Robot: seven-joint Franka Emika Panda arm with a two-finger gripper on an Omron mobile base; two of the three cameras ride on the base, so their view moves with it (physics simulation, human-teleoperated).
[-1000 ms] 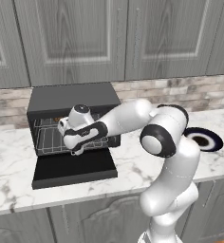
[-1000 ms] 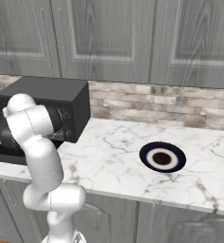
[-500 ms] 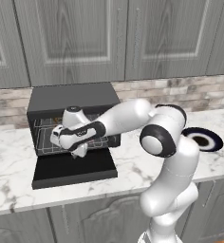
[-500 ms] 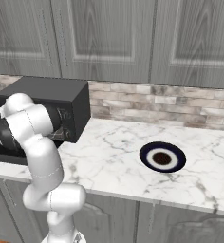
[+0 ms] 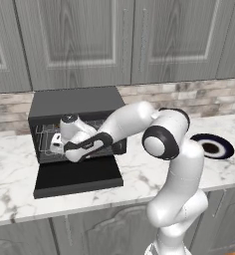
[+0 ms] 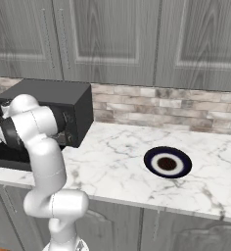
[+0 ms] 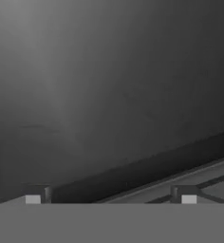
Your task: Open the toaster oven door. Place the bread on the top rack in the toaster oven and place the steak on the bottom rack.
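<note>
The black toaster oven [image 5: 74, 102] stands on the counter with the toaster oven door [image 5: 77, 174] folded down flat in front of it. My arm reaches into the cavity, and my gripper [image 5: 56, 145] sits inside, near the left side. In the hand view the gripper [image 7: 110, 197] is open, its fingertips [image 7: 33, 197] wide apart with nothing between them. Behind them are the dark inner wall and a stretch of silver wire rack [image 7: 204, 182]; I cannot tell which rack it is. Wire grids [image 5: 43, 133] show left of the hand. The bread and the steak are hidden.
A dark-rimmed plate [image 5: 211, 146] with a brown centre lies on the marble counter [image 6: 117, 162] to the right of the oven [image 6: 49, 105]. The open door [image 6: 7, 157] juts out toward the counter's front edge. Grey cabinets hang above.
The jaws have spread from partly closed to wide open. The hand has shifted a little to the left and deeper into the oven.
</note>
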